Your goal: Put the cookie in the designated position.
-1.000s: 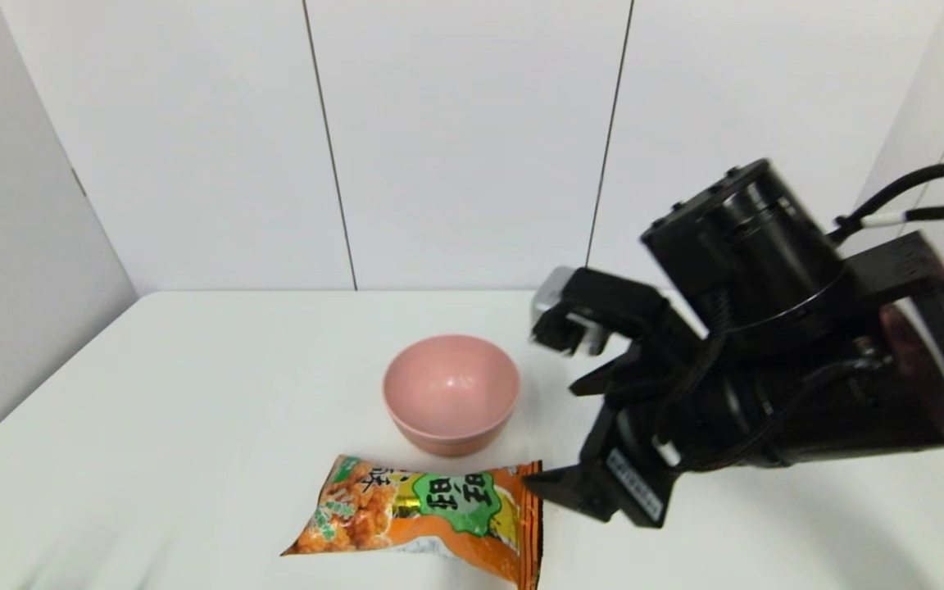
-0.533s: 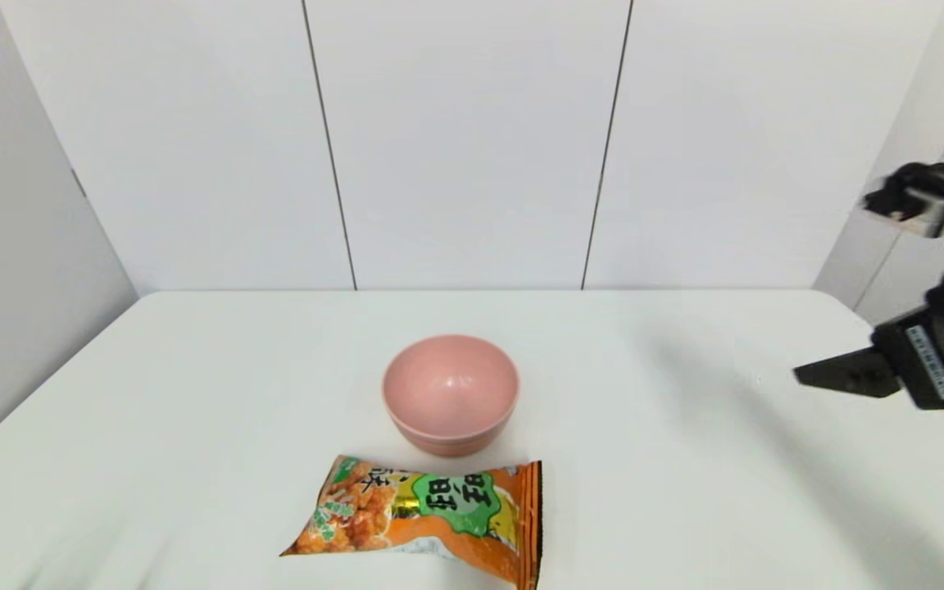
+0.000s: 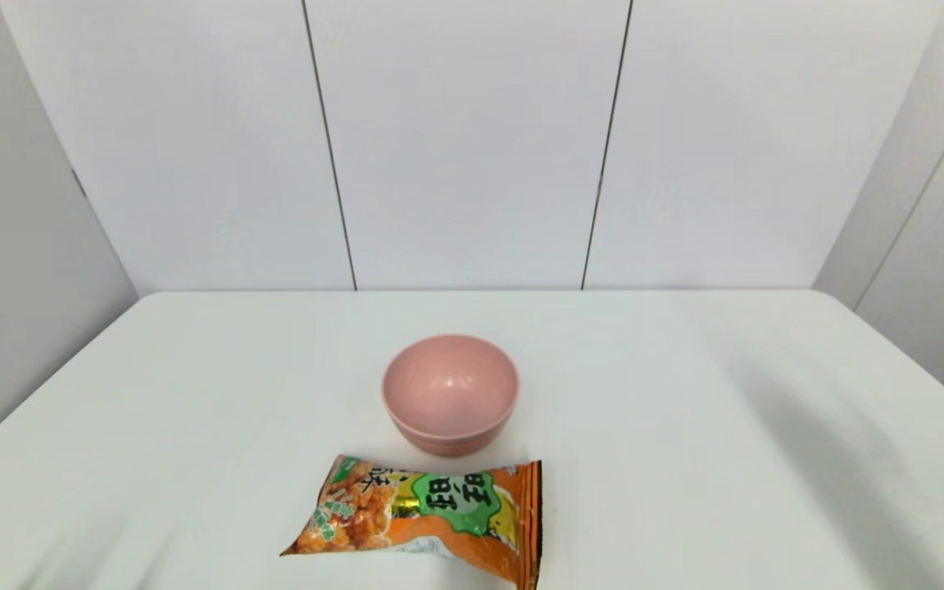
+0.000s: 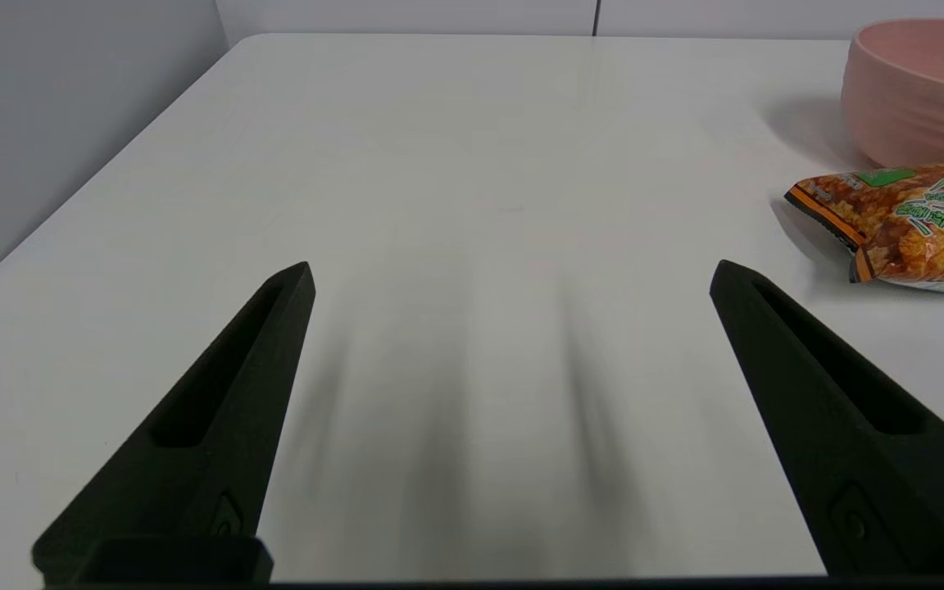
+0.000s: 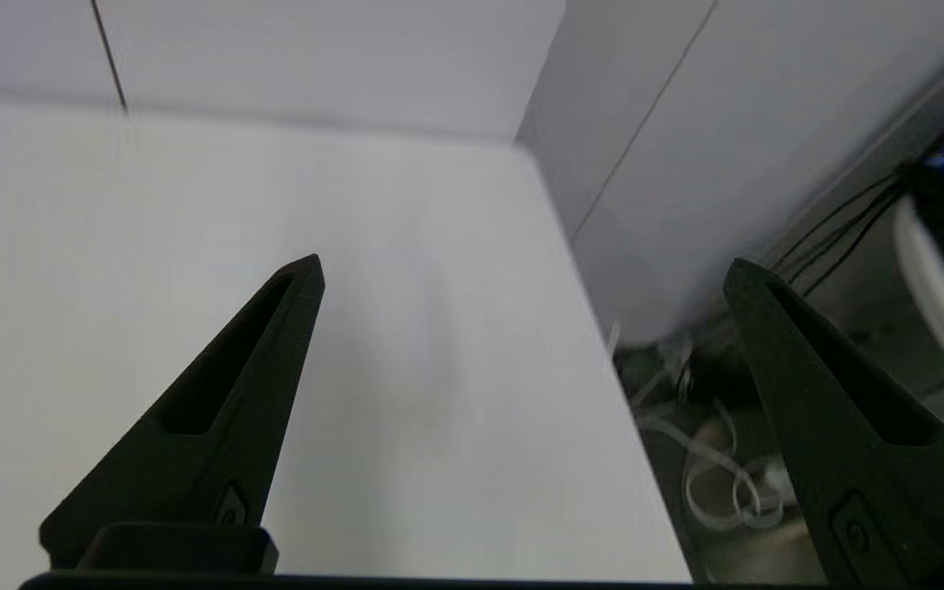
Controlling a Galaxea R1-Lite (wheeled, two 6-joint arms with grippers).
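Near the front edge of the white desk (image 3: pixel 685 393), the cookie packet (image 3: pixel 427 518) lies flat, just in front of the pink bowl (image 3: pixel 450 393) and free of both grippers. If placement is done, both arms should keep clear and not nudge it. The left gripper (image 4: pixel 513 274) hovers low beside the packet, jaws spread wide, holding nothing. The right gripper (image 5: pixel 525 266), at the desk's right edge, is likewise wide open and empty.

- Black characters on the green splash label of the cookie (image 3: pixel 431 516), upside down from the head view, not legible.
- Small green-and-white characters along its end, unreadable.
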